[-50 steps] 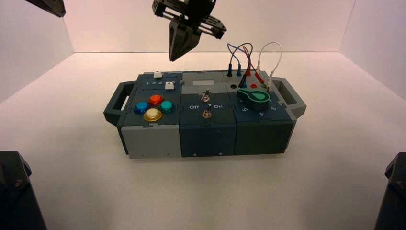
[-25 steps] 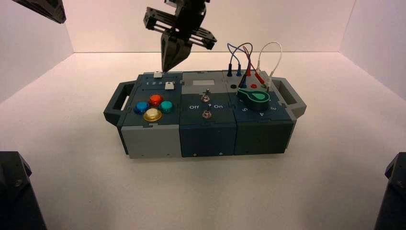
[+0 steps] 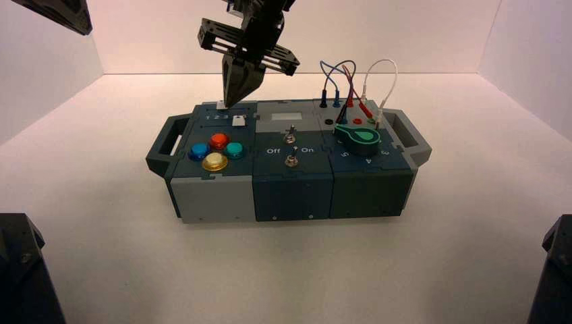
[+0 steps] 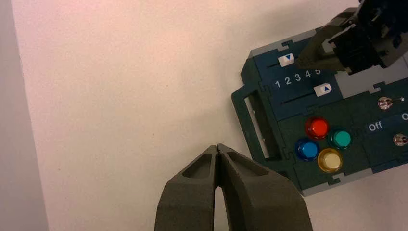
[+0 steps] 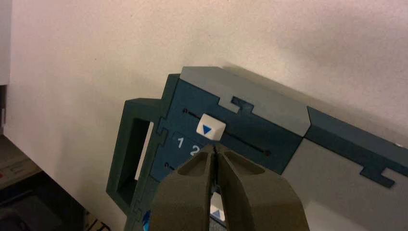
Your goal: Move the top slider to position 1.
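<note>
The top slider is a tiny white square knob with a blue triangle, on the box's back left panel. In the left wrist view the top slider stands about above the printed 2, right of position 1; position 1 also shows in the right wrist view. My right gripper is shut, its tip just beside the slider on the side away from the 1; touching or apart, I cannot tell. My left gripper hangs shut and empty, high off the box's left.
A second white slider sits in the lower track below the digit row. Red, teal, blue and yellow round buttons lie in front of it. Two toggle switches, a green dial and looping wires fill the box's middle and right.
My right gripper has moved left and down, from above the box's middle to the top slider. The slider has not visibly moved; the left arm has moved slightly down.
</note>
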You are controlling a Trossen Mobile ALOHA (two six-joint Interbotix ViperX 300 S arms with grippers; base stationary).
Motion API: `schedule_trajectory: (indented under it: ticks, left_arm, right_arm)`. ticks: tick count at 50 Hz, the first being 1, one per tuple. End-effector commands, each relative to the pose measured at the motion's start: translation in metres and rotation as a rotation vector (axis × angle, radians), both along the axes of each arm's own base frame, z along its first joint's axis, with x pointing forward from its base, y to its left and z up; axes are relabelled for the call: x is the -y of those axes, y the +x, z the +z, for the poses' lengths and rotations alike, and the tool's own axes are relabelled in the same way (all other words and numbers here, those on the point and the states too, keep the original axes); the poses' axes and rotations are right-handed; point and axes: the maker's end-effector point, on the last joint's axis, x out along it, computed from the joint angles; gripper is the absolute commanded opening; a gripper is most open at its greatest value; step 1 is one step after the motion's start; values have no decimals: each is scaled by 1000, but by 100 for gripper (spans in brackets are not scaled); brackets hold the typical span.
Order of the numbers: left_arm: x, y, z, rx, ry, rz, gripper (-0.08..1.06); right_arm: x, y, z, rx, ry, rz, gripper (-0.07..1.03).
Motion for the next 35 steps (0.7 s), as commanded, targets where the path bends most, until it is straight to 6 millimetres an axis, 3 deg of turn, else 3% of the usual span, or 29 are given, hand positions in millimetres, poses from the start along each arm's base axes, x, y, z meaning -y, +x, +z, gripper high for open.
schedule_trajectory:
  ticks: [1, 35]
  left_arm:
    - [1, 4, 7, 25, 0, -7, -3]
    - [2, 4, 8, 30, 0, -10, -3]
  right_arm:
    - [-10, 7, 18, 33, 35, 1, -2]
    - [1, 16, 19, 45, 11, 2, -2]
